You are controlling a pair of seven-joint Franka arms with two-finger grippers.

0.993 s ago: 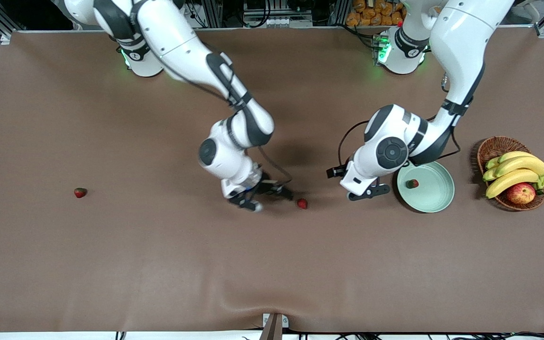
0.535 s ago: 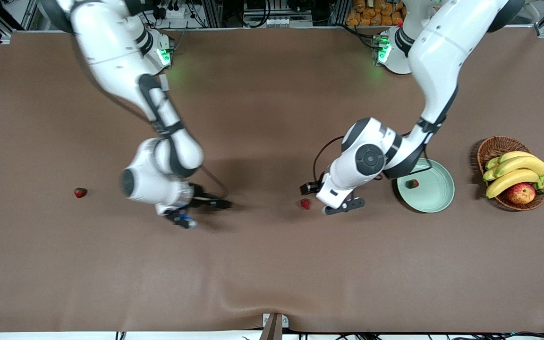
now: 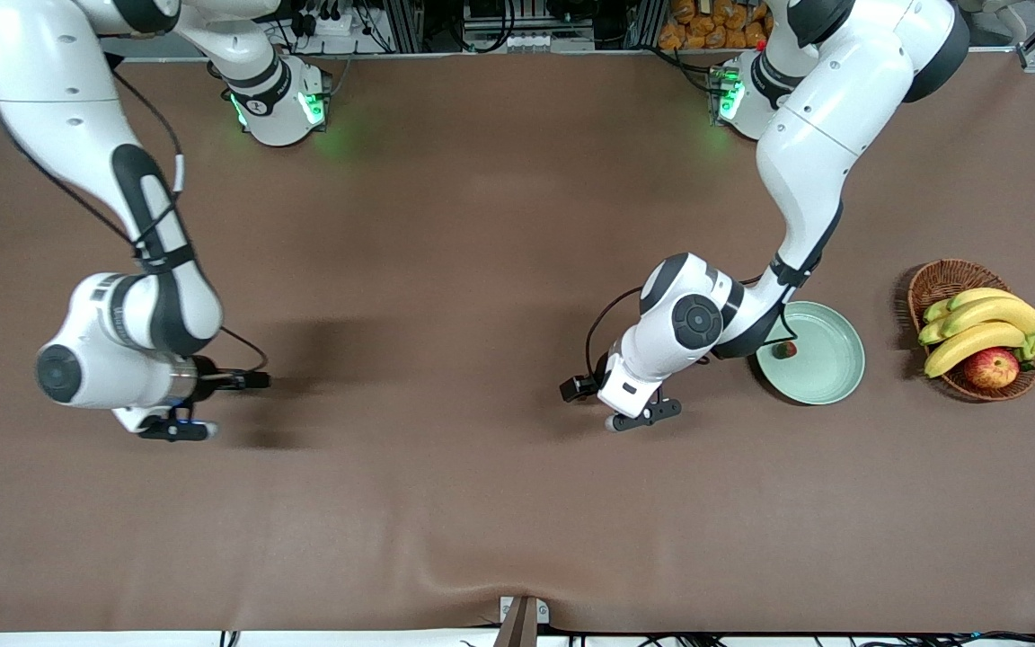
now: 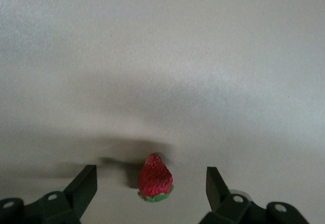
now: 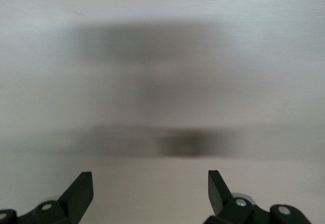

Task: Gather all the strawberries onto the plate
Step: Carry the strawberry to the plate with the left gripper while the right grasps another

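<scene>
The step in hand is the pickup of a second strawberry. One strawberry (image 3: 785, 349) already lies in the plate (image 3: 832, 373), near its rim at 9 o'clock and half hidden by the left arm. Reading the front view as a dial with 12 toward the bases, the plate is at 3 o'clock from the table's middle.

The left claw (image 3: 616, 403) hangs low over the table, at 9 o'clock from the plate. In its wrist view its fingers (image 4: 84, 186) stand wide open on either side of a loose strawberry (image 4: 156, 185) and touch nothing. Next it likely has to sink a little, close gently, then carry the berry toward 3 o'clock.

The right claw (image 3: 212, 406) is over the table at 9 o'clock, also wide open and empty. Its wrist view shows only bare cloth, and no third berry shows anywhere.

The berry is a small, dimpled red cone with a green leafy collar, and it is apt to roll. The plate is smooth, shallow and pale green, and the table cover is matte brown.
</scene>
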